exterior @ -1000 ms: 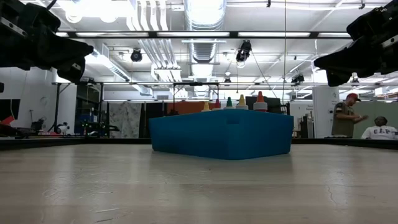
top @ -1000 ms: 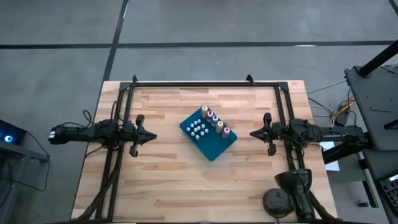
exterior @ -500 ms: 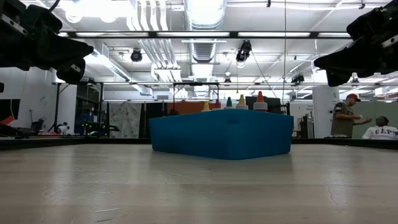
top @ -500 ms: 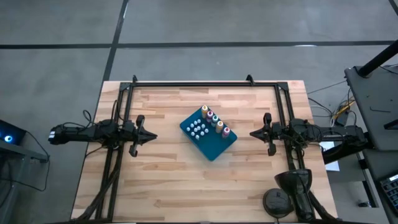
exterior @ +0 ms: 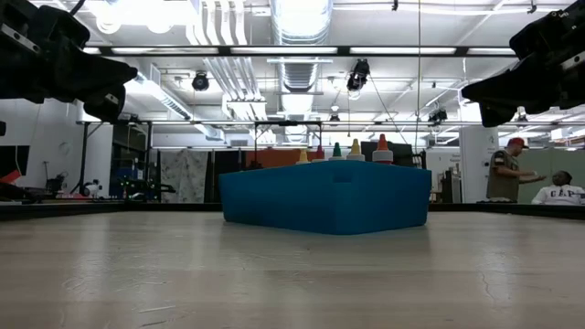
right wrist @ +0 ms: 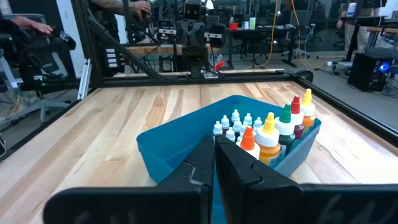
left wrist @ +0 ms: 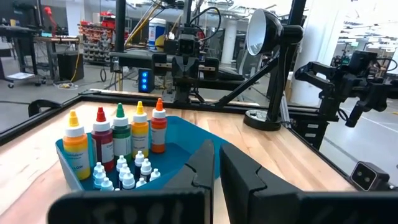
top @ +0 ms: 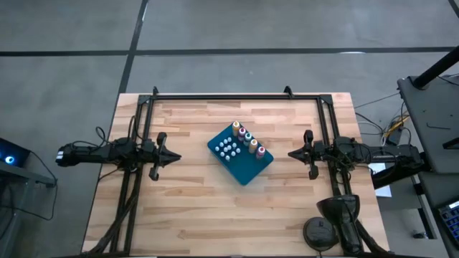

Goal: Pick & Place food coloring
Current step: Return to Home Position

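Note:
The food coloring bottles stand upright in a blue rectangular tray (top: 247, 170) in the middle of the table. A row of larger bottles with coloured tops (top: 248, 140) runs along the tray's far right side, and several smaller white-topped ones (top: 228, 148) stand beside them. They also show in the left wrist view (left wrist: 118, 134) and the right wrist view (right wrist: 273, 134). My left gripper (top: 177, 156) hovers shut to the left of the tray, pointing at it. My right gripper (top: 290, 153) hovers shut to its right, also pointing at it. Both are above the table and empty.
A black rail frame (top: 229, 97) runs along the table's far, left and right sides. A black round-based stand (top: 331, 222) sits at the near right corner. Bare wood lies all around the tray. People (exterior: 507, 174) are in the room behind.

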Robot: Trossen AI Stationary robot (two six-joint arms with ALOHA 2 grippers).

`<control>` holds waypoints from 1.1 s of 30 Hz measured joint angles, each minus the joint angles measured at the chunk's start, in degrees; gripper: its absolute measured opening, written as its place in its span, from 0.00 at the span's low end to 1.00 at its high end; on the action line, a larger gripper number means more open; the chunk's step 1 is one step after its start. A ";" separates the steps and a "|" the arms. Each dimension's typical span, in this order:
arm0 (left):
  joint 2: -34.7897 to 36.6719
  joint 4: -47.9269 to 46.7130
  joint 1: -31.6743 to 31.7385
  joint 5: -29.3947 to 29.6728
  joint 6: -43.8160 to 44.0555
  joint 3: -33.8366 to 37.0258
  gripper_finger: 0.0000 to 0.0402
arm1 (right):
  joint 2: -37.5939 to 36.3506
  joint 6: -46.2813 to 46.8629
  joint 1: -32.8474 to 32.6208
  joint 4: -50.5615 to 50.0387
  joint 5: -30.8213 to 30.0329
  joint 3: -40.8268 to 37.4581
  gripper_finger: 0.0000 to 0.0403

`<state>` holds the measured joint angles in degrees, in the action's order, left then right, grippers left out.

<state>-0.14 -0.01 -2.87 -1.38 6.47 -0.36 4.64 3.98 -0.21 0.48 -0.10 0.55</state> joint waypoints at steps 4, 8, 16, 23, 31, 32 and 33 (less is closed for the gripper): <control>0.00 0.00 0.00 0.01 -1.39 0.00 0.00 | 0.00 0.04 0.00 0.01 0.00 0.00 0.02; 0.00 -0.02 0.00 0.12 -4.05 0.00 0.00 | 0.02 0.04 0.00 0.01 0.00 -0.01 0.02; 0.00 -0.04 -0.01 0.36 -2.09 0.01 0.00 | 0.00 0.01 0.00 0.00 0.01 0.01 0.02; 0.00 -0.04 0.00 0.39 -0.16 0.02 0.00 | 0.00 -0.06 0.00 0.01 0.02 -0.01 0.02; 0.00 -0.02 0.00 0.39 -0.10 0.02 0.00 | 0.00 -0.03 0.00 0.01 0.00 0.00 0.02; 0.00 -0.03 0.00 0.39 -0.08 0.01 0.00 | 0.01 -0.08 0.00 0.01 0.01 -0.01 0.02; 0.00 -0.04 0.00 0.39 -0.08 0.02 0.00 | 0.01 -0.04 0.00 0.01 0.02 0.00 0.02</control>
<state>-0.14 -0.05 -2.87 -0.99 6.39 -0.34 4.66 3.94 -0.21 0.49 -0.08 0.55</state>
